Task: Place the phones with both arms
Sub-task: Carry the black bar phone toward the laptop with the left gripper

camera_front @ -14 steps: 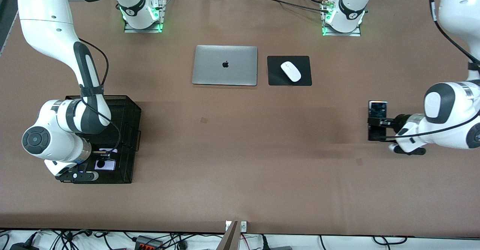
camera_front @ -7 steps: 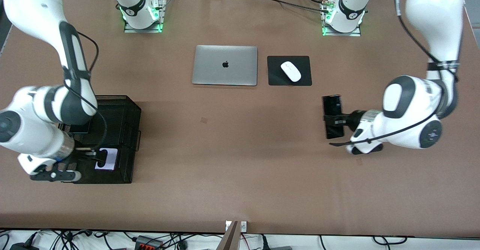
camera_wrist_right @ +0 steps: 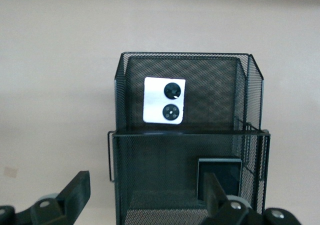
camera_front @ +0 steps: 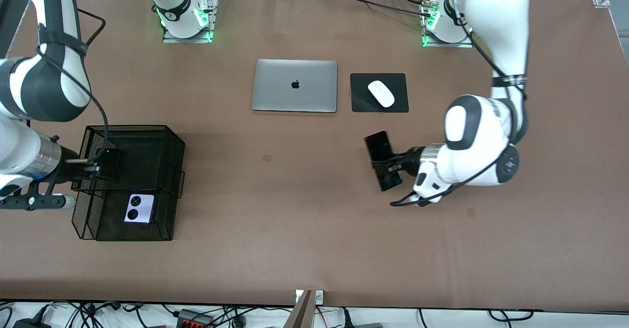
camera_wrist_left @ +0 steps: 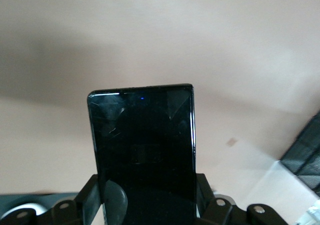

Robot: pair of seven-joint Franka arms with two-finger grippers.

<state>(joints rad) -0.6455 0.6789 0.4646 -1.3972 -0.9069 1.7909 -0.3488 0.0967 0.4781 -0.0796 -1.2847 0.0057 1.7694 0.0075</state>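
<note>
Phones: long black slab (camera_front: 384, 161) pinched in left gripper (camera_front: 393, 163), mid-table, at five o'clock from mouse (camera_front: 381, 93). Keep it level en route to mesh basket (camera_front: 169, 136). Right gripper (camera_front: 88, 168) spread, empty, at basket's nine o'clock edge; lilac phone (camera_front: 139, 208) inside.

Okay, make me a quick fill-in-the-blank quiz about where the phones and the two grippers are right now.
1. The left gripper is shut on the long black ____.
2. The lilac phone lies inside the black mesh ____.
3. The right gripper hangs over the basket with its fingers ____.
4. The white mouse rests on a black ____.

Missing words: phone; basket; open; pad
</note>
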